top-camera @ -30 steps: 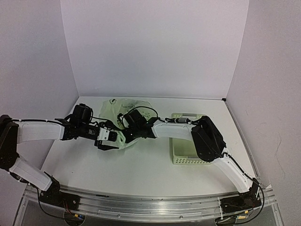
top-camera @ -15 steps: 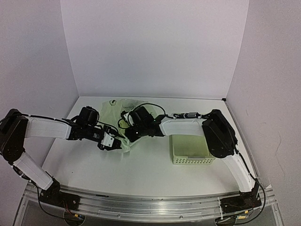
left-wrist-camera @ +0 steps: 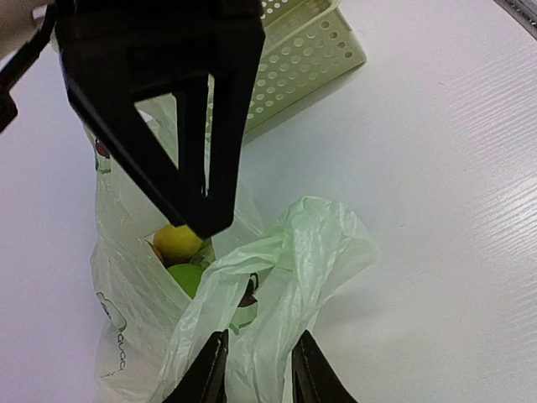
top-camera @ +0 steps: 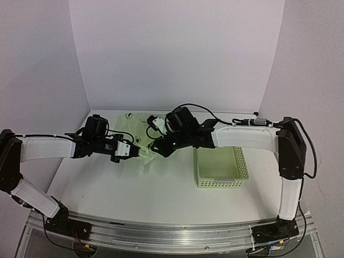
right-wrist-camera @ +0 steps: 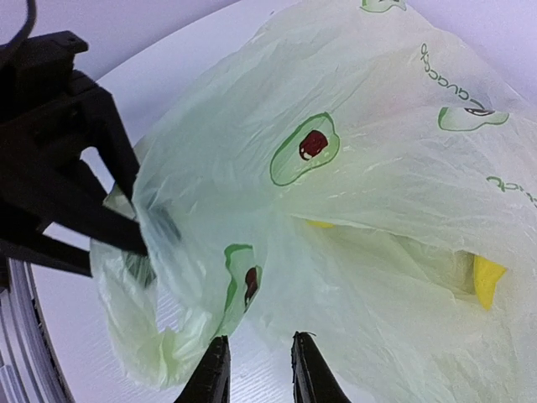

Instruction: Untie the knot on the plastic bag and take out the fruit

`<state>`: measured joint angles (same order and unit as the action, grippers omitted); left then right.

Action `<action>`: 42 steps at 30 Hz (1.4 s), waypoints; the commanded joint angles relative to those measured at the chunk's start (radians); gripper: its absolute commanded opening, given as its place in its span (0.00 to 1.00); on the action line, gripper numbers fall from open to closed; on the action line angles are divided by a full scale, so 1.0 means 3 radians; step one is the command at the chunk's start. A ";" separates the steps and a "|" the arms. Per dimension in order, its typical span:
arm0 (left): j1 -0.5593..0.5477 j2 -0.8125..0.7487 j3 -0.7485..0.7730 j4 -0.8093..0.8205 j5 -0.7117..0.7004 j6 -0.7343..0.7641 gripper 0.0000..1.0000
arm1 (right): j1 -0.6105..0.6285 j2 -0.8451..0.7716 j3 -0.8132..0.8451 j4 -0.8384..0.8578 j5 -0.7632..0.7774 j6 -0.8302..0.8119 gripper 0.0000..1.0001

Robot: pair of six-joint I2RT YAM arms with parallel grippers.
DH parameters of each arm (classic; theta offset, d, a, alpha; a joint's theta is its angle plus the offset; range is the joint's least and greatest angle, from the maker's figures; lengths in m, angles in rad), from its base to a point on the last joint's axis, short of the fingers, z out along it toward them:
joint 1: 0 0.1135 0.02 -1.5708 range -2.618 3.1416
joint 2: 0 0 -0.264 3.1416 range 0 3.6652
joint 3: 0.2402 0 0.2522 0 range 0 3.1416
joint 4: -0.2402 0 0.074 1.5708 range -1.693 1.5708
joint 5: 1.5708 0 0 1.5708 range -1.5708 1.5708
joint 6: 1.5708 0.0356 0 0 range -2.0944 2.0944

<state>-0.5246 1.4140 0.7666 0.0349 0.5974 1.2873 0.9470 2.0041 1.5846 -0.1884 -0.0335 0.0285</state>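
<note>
Left gripper has fingers pinched together on a lip and right gripper has fingers over the opening of the bag, lying left of the basket, apparently to spread its loosened mouth and expose the yellow and green fruit inside

White table down below, evenly lit, with only soft shadows on it. Pale lilac walls close in on three sides: back wall, left wall, right wall. An aluminium rail runs along the near edge.
</note>
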 commanded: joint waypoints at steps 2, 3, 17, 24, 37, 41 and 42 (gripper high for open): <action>0.0018 -0.0098 0.0143 0.0052 -0.0042 -0.0265 0.29 | -0.0042 -0.0354 -0.0117 -0.0113 0.0033 -0.0042 0.23; 0.0020 -0.0093 0.0149 0.0079 -0.0037 -0.0303 0.32 | -0.0043 -0.0345 -0.0120 -0.0114 0.0064 -0.0036 0.23; 0.0085 -0.0339 0.0414 -0.0350 0.0524 -0.0681 0.55 | -0.0122 0.0298 0.0352 -0.0121 0.0629 0.0460 0.27; 0.0113 0.0317 0.1203 -0.0373 0.0081 -0.1687 0.67 | -0.0142 0.0564 0.0591 -0.0144 0.0835 0.0689 0.29; 0.0059 0.0932 0.1176 -0.0793 -0.0525 -0.1582 0.86 | -0.0146 0.0576 0.0522 -0.0134 0.0740 0.1135 0.30; 0.0056 0.0954 0.1003 -0.0777 -0.0703 -0.1252 0.87 | -0.0146 0.0595 0.0501 -0.0135 0.0720 0.1153 0.31; 0.0055 0.0968 0.0964 -0.0745 -0.0769 -0.1182 0.87 | -0.0146 0.0598 0.0496 -0.0134 0.0725 0.1154 0.31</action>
<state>-0.5036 1.6997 1.1015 -0.1832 0.4372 0.8467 0.9047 2.1765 1.7271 -0.2340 0.1960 0.3458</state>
